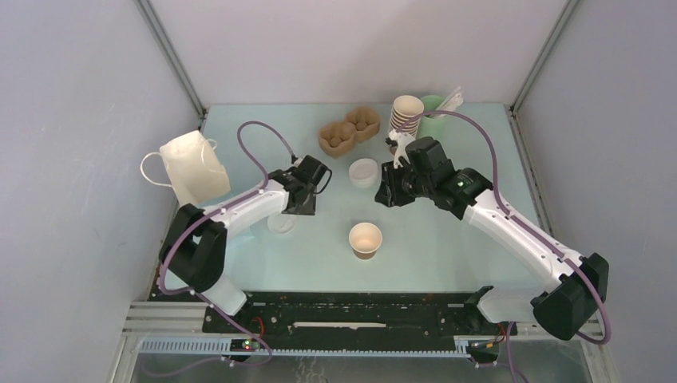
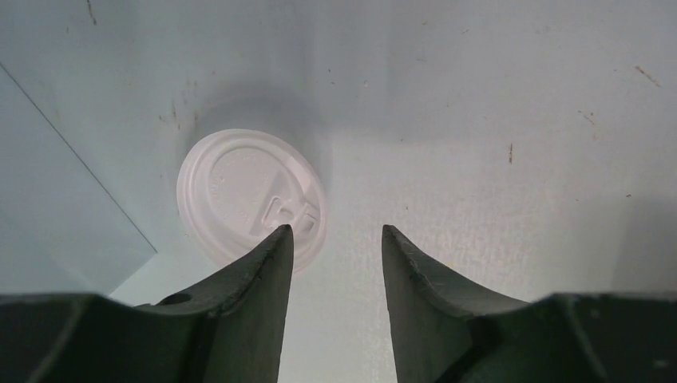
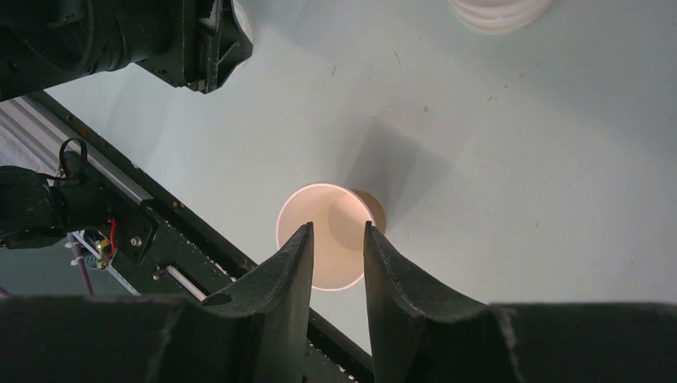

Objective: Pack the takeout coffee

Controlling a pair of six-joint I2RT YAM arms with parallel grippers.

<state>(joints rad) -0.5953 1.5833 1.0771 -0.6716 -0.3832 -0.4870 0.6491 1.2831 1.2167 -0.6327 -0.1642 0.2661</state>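
Clear approach to paper cup [image 1: 365,240], clutter at back.
Bare surface [image 1: 447,247] all round it; lid stack [image 1: 364,172], carrier tray [image 1: 349,132], cup stack [image 1: 405,116] standing behind; bag [image 1: 194,169] far left.

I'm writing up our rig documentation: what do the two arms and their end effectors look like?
Left arm and right arm: white links, black joints, each trailing a purple cable. Left end effector and right end effector: two black, curved, tapering fingers.

One loose cup [image 1: 365,239], one cup stack [image 1: 405,114] — number in it unclear. One single lid [image 2: 243,195], one lid pile [image 1: 364,172] — one carrier [image 1: 349,132], one bag [image 1: 192,167], one green cup [image 1: 435,120].
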